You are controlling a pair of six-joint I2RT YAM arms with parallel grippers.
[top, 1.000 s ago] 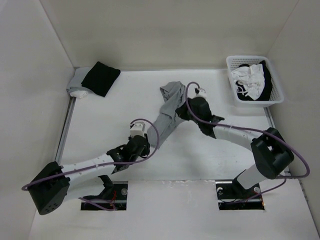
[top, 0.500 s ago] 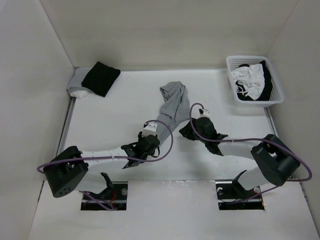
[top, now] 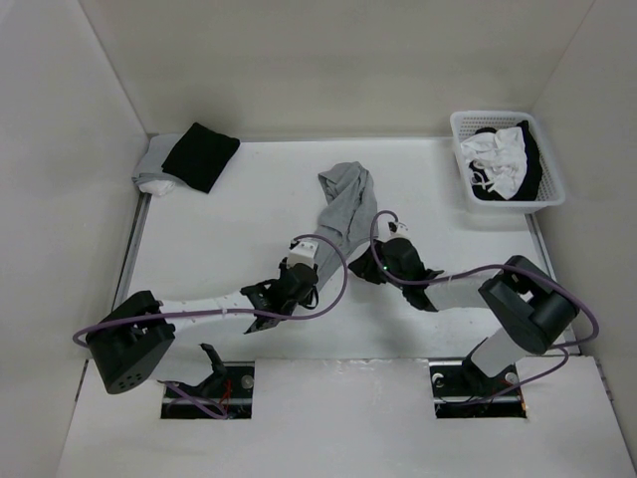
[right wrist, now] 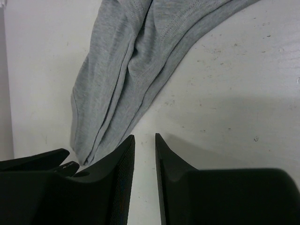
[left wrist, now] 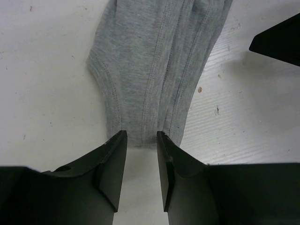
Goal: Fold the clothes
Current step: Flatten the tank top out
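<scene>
The clothes, a light grey tank top (top: pixel 340 207), lie bunched into a long narrow strip on the white table, running from the middle back toward the near side. My left gripper (top: pixel 305 263) sits at the strip's near end. In the left wrist view it (left wrist: pixel 139 136) stands open, its tips at the hem of the grey fabric (left wrist: pixel 154 70), with the hem showing between them. My right gripper (top: pixel 368 265) is to the right of the strip. It (right wrist: pixel 144 138) is open and holds nothing, with the fabric (right wrist: pixel 126 70) lying to its upper left.
A white basket (top: pixel 545 195) holding white and black garments stands at the back right corner. A black cloth square (top: pixel 199 154) rests on a pale folded item at the back left. White walls enclose the table on three sides.
My right gripper has opened, let go of the raised tank top and drawn back toward the near side. The garment now lies flat. My left gripper has moved slightly right at its near end.
</scene>
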